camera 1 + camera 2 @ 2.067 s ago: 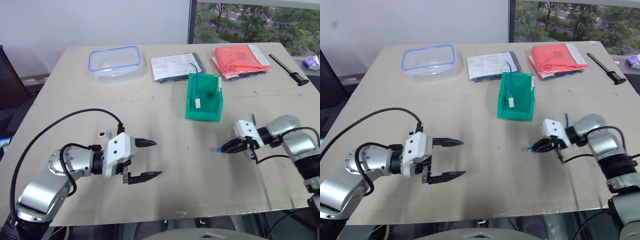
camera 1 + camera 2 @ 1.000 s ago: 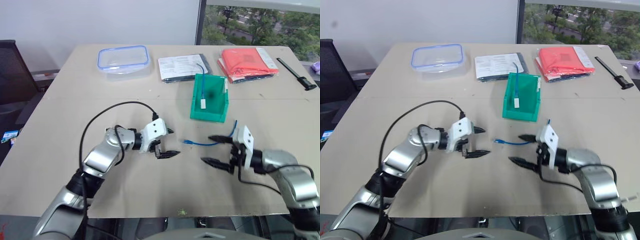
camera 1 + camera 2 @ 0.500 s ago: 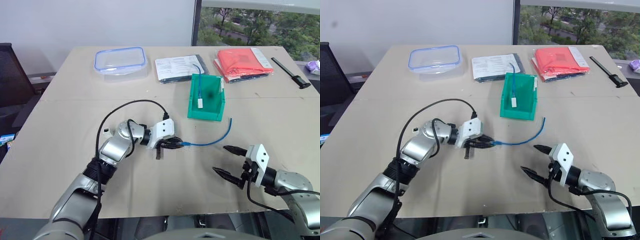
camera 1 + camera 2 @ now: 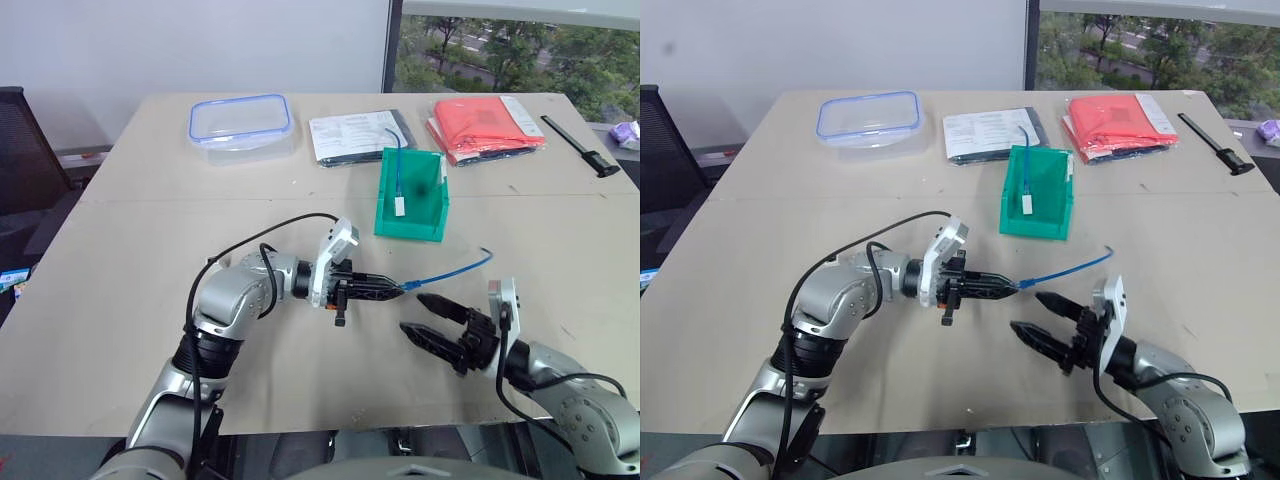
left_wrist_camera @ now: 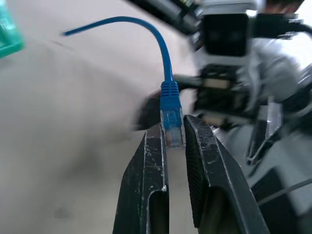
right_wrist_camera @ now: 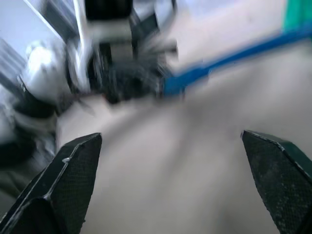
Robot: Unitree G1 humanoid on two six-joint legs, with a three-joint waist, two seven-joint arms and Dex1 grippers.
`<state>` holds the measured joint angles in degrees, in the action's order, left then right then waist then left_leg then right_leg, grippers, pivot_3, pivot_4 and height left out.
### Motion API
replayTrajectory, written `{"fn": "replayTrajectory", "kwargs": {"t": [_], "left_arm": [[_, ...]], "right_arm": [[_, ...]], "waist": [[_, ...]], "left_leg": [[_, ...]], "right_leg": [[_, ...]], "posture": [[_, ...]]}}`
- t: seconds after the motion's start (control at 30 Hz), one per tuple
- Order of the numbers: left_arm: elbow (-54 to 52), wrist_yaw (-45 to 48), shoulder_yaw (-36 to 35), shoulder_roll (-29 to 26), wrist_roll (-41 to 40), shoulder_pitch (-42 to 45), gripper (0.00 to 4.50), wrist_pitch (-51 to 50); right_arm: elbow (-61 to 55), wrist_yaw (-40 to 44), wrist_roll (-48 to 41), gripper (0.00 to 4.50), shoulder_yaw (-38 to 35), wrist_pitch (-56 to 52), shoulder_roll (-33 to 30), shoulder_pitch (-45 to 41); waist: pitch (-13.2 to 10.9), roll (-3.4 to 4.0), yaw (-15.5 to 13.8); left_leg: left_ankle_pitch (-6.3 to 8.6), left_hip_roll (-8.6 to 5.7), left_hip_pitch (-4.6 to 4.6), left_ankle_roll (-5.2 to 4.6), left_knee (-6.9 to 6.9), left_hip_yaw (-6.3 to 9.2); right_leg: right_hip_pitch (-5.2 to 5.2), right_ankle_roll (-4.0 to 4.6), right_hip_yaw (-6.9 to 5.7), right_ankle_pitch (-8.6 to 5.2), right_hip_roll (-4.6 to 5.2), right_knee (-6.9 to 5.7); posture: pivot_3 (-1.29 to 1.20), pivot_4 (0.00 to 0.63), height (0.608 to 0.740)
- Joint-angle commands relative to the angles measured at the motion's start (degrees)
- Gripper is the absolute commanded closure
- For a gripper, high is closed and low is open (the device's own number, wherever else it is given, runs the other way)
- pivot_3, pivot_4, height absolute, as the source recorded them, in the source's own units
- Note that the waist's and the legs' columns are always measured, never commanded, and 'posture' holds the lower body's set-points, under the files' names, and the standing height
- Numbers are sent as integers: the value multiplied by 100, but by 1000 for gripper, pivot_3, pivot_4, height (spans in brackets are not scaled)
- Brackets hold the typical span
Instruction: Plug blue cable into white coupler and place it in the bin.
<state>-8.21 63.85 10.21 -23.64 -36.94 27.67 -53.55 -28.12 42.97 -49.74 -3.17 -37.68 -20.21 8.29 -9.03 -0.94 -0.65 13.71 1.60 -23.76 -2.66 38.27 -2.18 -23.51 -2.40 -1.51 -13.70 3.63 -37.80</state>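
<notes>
Silver arms, white wrists, black jaws, black cables

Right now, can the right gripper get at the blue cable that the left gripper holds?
Probably yes. The right gripper is open and empty beside the blue cable, which the left gripper holds by its plug above the table; nothing stands between them.
</notes>
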Motion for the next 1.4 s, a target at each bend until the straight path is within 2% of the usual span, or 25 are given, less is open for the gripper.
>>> {"fn": "replayTrajectory", "kwargs": {"t": [0.03,0.23,0.27,0.3,0.4,0.47,0.53,0.57,0.77,0.83,0.87,0.9,0.93,0.97,1.0,1.13,1.23,1.33,1.4], "left_arm": [[-50,-191,-489,163,-685,9,4478,-484],[84,-432,-820,347,-1124,38,4478,-739],[93,-462,-843,365,-1165,46,4500,-763],[48,-461,-836,355,-1195,24,4500,-787],[-9,-534,-851,351,-1277,-9,4500,-823],[-43,-589,-850,350,-1337,-25,4500,-836],[-77,-623,-833,346,-1396,-42,4500,-850],[-87,-635,-820,344,-1414,-49,4500,-852],[-77,-629,-814,351,-1519,-54,4500,-785],[-231,-450,-781,262,-1522,-134,3540,-641],[-297,-492,-807,241,-1514,-175,3241,-599],[-358,-590,-854,232,-1503,-221,2640,-558],[-469,-707,-937,192,-1499,-304,2355,-532],[-613,-774,-1017,132,-1527,-412,1888,-516],[-807,-835,-1085,60,-1568,-548,1674,-512],[-2153,-1621,-1260,-344,-1072,-1544,1674,-136],[-3225,-2315,-1561,-245,-621,-2604,1674,436],[-4208,-3152,-1701,60,698,-4298,1674,1671],[-4386,-3606,-1718,278,1445,-5079,1674,2441]], "right_arm": [[-105,-465,-917,0,-330,-212,258,-305],[-197,-838,-2054,0,-488,-499,340,-607],[-211,-860,-2129,509,-478,-520,318,-624],[-236,-857,-2196,802,-458,-556,272,-652],[-277,-856,-2279,2244,-380,-635,137,-680],[-302,-845,-2270,3367,-327,-653,72,-666],[-310,-882,-2278,4121,-283,-650,63,-691],[-305,-921,-2293,4356,-267,-648,75,-721],[-232,-1068,-2385,4449,-264,-637,107,-864],[-177,-1090,-2414,4500,-288,-630,110,-905],[-143,-1090,-2431,4500,-308,-629,99,-929],[-109,-1080,-2443,4500,-329,-624,78,-946],[-63,-1063,-2438,4500,-366,-606,48,-962],[-17,-1047,-2414,4500,-407,-579,20,-969],[25,-1033,-2390,4500,-464,-546,-9,-963],[346,-944,-2268,4500,-862,-321,-145,-900],[578,-884,-2210,4500,-1035,-243,-232,-1008],[939,-755,-2021,4500,-1004,-207,-268,-1287],[1094,-624,-1872,4500,-929,-215,-297,-1414]], "waist": [[0,0,-2],[0,0,-11],[0,0,-7],[0,0,-5],[0,0,-4],[0,0,-6],[0,0,-4],[0,0,-4],[0,0,-4],[0,0,-4],[0,0,-1],[0,0,-1],[0,0,2],[0,0,1],[-1,-1,9],[-1,-1,6],[-1,0,5],[4,1,34],[5,-5,73]], "left_leg": [[0,0,-1,0,0,0],[0,-7,-4,0,0,0],[0,-7,-4,0,0,0],[0,-8,-4,0,0,0],[0,-9,-3,0,-1,0],[0,-10,-3,0,-1,0],[0,-10,-3,0,-1,0],[0,-10,-3,0,-1,0],[0,-10,-3,0,-1,0],[0,-10,-3,0,-1,0],[0,-10,-3,0,-2,0],[0,-9,-3,0,-3,0],[0,-9,-3,0,-3,0],[0,-9,-4,0,-4,-1],[0,-7,-4,0,-4,-1],[1,-4,-4,0,-8,-3],[1,-5,-4,0,-11,-5],[1,-6,-2,-1,-12,-10],[7,-2,10,-9,-25,-45]], "right_leg": [[0,0,0,0,0,0],[1,0,0,0,2,4],[1,0,1,0,2,5],[1,0,1,0,2,5],[1,0,1,0,1,4],[1,1,1,0,2,4],[1,1,2,0,2,4],[1,1,2,0,2,5],[1,1,2,0,1,4],[1,1,2,0,1,5],[1,1,2,0,1,5],[0,1,2,0,1,6],[0,1,3,0,2,7],[0,1,4,0,1,8],[0,1,5,0,2,9],[-1,3,11,-1,4,12],[-1,3,21,-1,7,15],[-2,27,38,-12,19,15],[-1,32,72,-10,46,29]], "posture": [[0,150,737],[0,150,737],[0,150,737],[0,150,737],[0,150,737],[0,150,737],[0,150,737],[0,150,737],[0,150,737],[0,150,737],[0,150,737],[0,150,737],[0,150,737],[0,150,737],[0,150,737],[0,150,737],[0,150,737],[0,150,737],[0,150,737]]}}
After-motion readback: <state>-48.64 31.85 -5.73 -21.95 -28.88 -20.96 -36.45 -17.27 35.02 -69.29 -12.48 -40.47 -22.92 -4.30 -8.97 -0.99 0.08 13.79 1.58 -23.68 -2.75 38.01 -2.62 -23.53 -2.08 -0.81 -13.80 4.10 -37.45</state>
